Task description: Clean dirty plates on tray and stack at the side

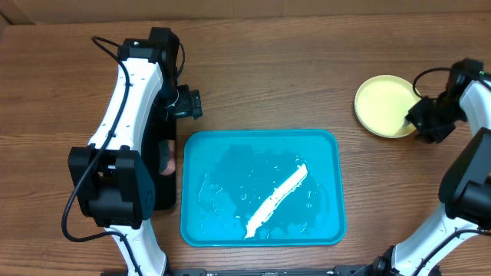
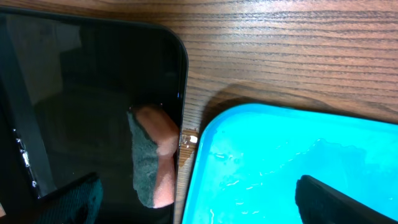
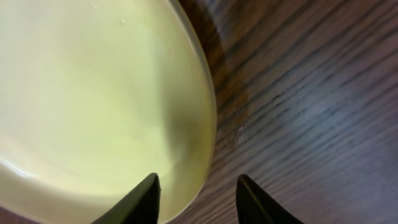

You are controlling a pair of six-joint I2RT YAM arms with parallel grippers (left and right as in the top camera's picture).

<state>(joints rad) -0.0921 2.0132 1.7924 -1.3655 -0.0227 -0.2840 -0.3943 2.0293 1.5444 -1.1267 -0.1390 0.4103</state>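
Observation:
A pale yellow-green plate (image 1: 386, 106) lies on the wooden table to the right of the turquoise tray (image 1: 193, 184). My right gripper (image 1: 420, 121) sits at the plate's right edge. In the right wrist view its open fingers (image 3: 198, 182) straddle the rim of the plate (image 3: 93, 93), one fingertip (image 3: 148, 193) over the plate and the other over bare wood. The tray's floor looks wet, with a long white streak (image 1: 276, 201) across it. My left gripper (image 2: 199, 206) hangs wide open over the tray's (image 2: 261, 162) left rim, holding nothing.
A glossy black tray (image 2: 87, 93) lies along the turquoise tray's left side and holds a pink and green sponge (image 2: 155, 155). The left arm (image 1: 126, 115) reaches over that black tray. Brown wooden table surrounds everything.

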